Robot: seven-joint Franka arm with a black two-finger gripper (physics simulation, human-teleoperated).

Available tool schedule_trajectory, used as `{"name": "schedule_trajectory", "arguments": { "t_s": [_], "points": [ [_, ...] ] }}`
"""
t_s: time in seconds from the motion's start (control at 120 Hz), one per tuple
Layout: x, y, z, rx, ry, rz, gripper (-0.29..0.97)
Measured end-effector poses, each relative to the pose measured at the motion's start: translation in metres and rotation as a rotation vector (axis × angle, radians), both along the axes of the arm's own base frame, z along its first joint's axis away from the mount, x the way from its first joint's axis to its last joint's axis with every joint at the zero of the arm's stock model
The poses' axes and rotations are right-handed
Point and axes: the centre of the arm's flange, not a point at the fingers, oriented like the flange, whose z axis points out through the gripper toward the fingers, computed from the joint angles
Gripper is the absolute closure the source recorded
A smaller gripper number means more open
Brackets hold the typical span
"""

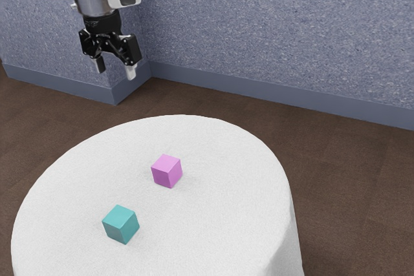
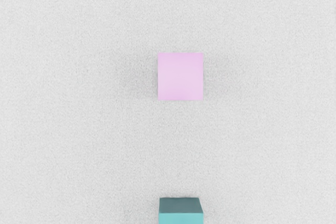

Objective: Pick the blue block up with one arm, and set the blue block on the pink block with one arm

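Note:
A teal-blue block (image 1: pixel 121 223) rests on the round white table (image 1: pixel 233 224), toward its front on the exterior view's left. A pink block (image 1: pixel 167 170) sits a short way behind it and to its right, apart from it. My gripper (image 1: pixel 116 68) hangs high above the table's back left part, open, with nothing between its fingers. Looking down from the hand, the pink block (image 2: pixel 180 76) lies on the white surface, with the teal-blue block (image 2: pixel 180 212) some distance from it.
The table's curved edge drops to a dark brown floor (image 1: pixel 349 172) all around. A blue-grey wall (image 1: pixel 272 24) with a baseboard stands behind.

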Motion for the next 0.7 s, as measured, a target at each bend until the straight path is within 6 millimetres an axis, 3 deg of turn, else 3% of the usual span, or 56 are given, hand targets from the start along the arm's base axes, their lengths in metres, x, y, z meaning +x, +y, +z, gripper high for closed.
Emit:
{"name": "schedule_trajectory", "arguments": {
  "t_s": [0.075,0.142,0.192,0.517,0.533,0.575,0.6,0.65,0.7],
  "points": [
    [0.029,0.011,0.045,-0.020,-0.069,0.004,0.00],
    [0.031,0.053,0.055,-0.029,-0.063,0.063,0.00],
    [0.028,0.069,0.056,-0.034,-0.047,0.080,0.00],
    [0.020,0.066,0.055,-0.051,0.017,0.034,0.00],
    [0.017,0.065,0.065,-0.050,0.001,0.032,0.00],
    [-0.009,0.059,0.125,-0.034,-0.112,0.020,0.00],
    [-0.022,0.054,0.148,-0.027,-0.154,0.010,0.00],
    [-0.035,0.039,0.170,-0.011,-0.193,-0.021,0.00],
    [-0.036,0.012,0.174,0.025,-0.199,-0.074,0.00]
  ]
}}
